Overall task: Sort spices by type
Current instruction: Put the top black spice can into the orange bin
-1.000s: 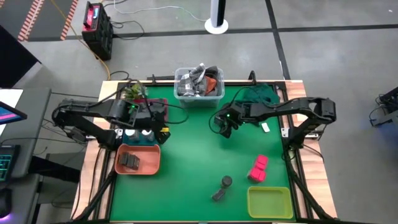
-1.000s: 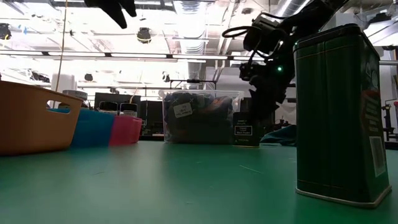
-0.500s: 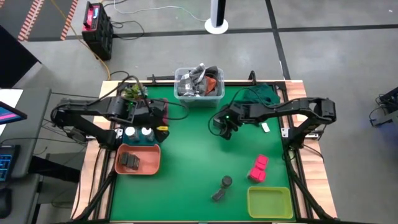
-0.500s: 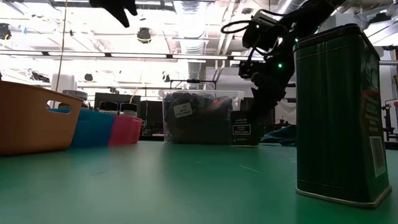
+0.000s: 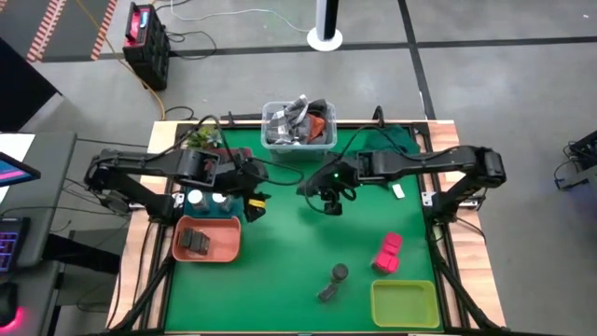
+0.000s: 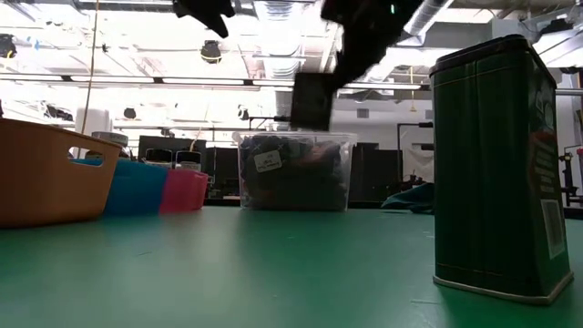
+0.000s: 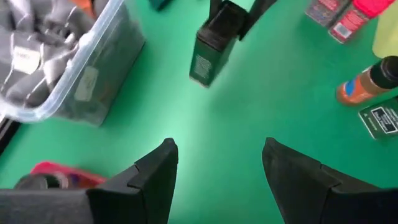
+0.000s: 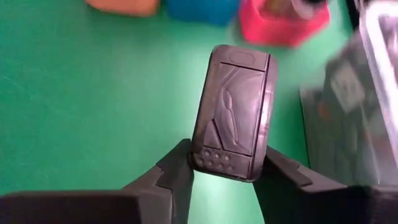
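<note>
Dark grey boxy tin [image 8: 235, 112], rectangular w/ rounded corners, embossed lid w/ small dots at one end; side label visible from the left wrist view [image 7: 213, 43]. Clamped between fingers of right gripper [image 8: 221, 169], lifted clear off the green table [image 5: 298, 243], tilted in the low view [image 6: 311, 100]. Sits over table middle, toward the far edge, just in front of the clear bin [image 5: 298, 126] of clutter.

Left gripper [image 7: 217, 165] jaws apart, nothing between them; hovers near the left edge, beside the trays, facing the held tin.

Near front edge, right of centre: dark round jar [image 5: 340, 273] upright, a dark green tin standing just beside it. Two bright pink blocks [image 5: 388, 253] touching each other, near the right edge, just above the yellow tray [image 5: 405, 304] in the front right corner. Large green tin [image 6: 496, 169] fills the right of the low view, upright on table.

Left edge: orange tray [image 5: 206, 239] w/ dark boxy tins [image 5: 195, 242] inside; behind it blue tray [image 5: 207, 199] w/ two white-topped round jars [image 5: 196, 198]; pink tray [image 5: 244, 159] beyond, mostly hidden by left arm.

Dark teal cloth [image 5: 387, 142] bunched at far right corner.
</note>
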Robot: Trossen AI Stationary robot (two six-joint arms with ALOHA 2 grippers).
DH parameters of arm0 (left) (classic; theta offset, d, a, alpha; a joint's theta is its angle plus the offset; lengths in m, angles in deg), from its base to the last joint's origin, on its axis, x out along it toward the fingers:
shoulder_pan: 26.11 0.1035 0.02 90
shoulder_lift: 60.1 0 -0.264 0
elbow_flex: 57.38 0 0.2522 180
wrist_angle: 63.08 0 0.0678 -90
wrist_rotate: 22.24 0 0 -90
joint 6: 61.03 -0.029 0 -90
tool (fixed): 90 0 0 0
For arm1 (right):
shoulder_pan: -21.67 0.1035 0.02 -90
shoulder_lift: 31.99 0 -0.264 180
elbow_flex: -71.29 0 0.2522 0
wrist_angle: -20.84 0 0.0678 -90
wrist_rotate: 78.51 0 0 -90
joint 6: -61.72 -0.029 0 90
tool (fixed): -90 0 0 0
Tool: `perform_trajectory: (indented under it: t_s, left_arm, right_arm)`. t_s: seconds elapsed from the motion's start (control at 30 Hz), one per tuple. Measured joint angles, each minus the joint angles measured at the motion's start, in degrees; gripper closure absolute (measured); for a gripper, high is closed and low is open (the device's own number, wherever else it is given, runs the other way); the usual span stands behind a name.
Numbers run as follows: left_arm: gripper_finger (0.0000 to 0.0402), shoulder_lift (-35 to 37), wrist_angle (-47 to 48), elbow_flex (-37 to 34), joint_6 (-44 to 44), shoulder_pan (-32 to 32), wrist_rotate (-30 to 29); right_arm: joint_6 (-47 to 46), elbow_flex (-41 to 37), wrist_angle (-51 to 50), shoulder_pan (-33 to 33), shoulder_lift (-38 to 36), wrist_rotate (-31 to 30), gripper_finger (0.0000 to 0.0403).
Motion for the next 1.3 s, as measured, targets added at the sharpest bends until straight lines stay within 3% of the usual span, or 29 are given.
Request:
perform_trajectory:
  t_s: [0.23,0.47,0.77,1.3]
  left_arm:
    - [0.0178,-0.6,-5.9,0.1,-4.5,0.5,2.8]
    - [0.0177,-1.9,-13.8,0.1,-3.6,2.5,4.6]
    - [0.0149,-4.5,-17.7,0.0,-2.5,2.7,7.4]
    - [0.0129,-4.7,-20.2,0.1,-12.2,4.1,9.9]
  right_arm:
    - [1.7,4.1,-1.3,3.4,0.0,0.5,0.024]
    - [-1.5,6.4,-1.4,4.9,0.0,0.7,0.0236]
    - [-3.7,9.2,-1.6,5.5,0.0,0.9,0.0236]
    - [-3.9,9.6,-2.0,5.9,0.0,1.7,0.0235]
